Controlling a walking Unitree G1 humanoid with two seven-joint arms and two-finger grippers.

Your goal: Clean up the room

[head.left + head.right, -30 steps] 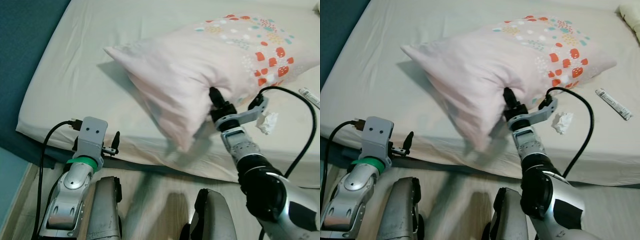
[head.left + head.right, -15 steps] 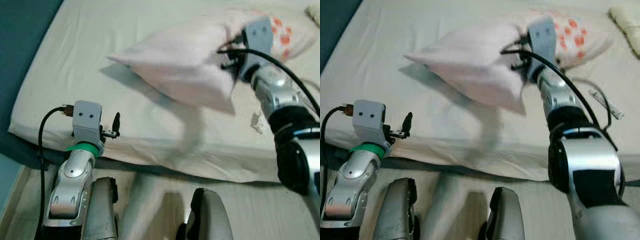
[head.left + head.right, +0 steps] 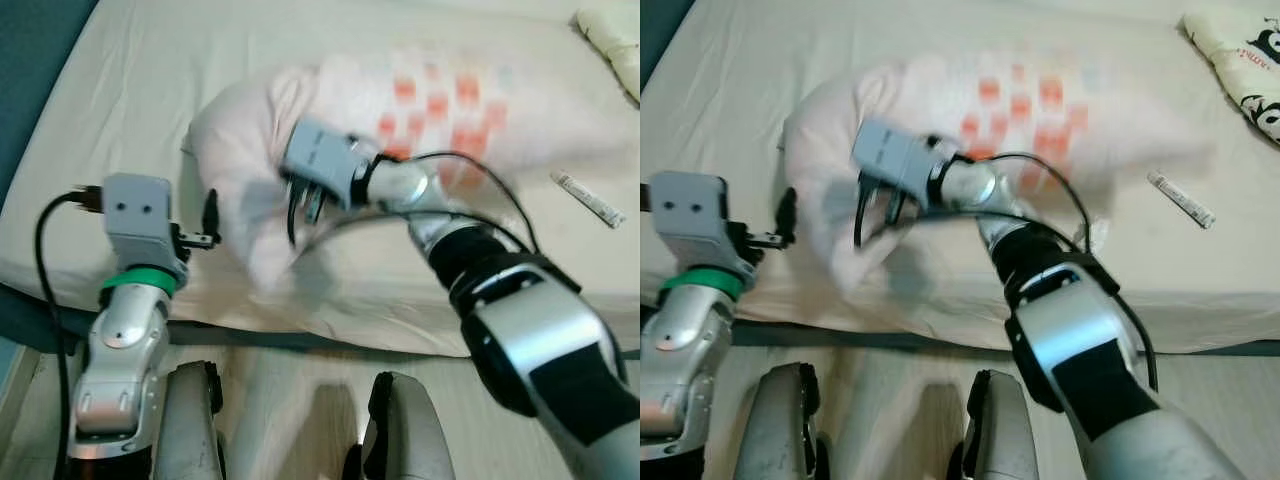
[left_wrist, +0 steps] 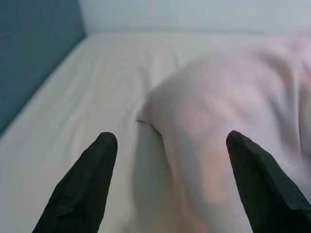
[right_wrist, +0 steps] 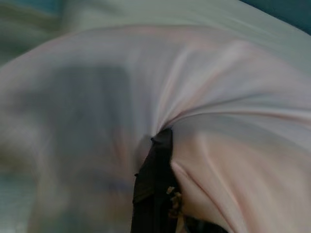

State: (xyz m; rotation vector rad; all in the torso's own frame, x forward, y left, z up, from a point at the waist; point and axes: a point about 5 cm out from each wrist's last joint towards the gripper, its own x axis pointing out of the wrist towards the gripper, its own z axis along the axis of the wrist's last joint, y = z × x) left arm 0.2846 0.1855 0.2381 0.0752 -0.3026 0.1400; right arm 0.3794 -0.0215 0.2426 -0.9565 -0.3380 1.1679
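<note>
A pale pink pillow (image 3: 420, 110) with red and orange dots lies blurred across the cream bed sheet (image 3: 140, 70). My right gripper (image 3: 300, 205) reaches across to the pillow's near left end and is shut on a fold of its fabric (image 5: 194, 145); one black finger (image 5: 153, 189) is pressed into the cloth. My left gripper (image 4: 170, 141) is open, held just above the bed's front edge beside the pillow's left corner (image 4: 146, 116). It touches nothing. In the left eye view the left gripper (image 3: 207, 222) sits a short way left of the right one.
A white tube (image 3: 588, 197) lies on the sheet at the right. A cream cloth with black print (image 3: 1240, 55) sits at the far right corner. A teal wall (image 3: 30, 60) borders the bed on the left. Wooden floor (image 3: 290, 400) and my legs are below.
My right arm has swung from the right side across to the left with the pillow fabric in its grip, pulling the pillow along. The left gripper has risen slightly. The camera has shifted.
</note>
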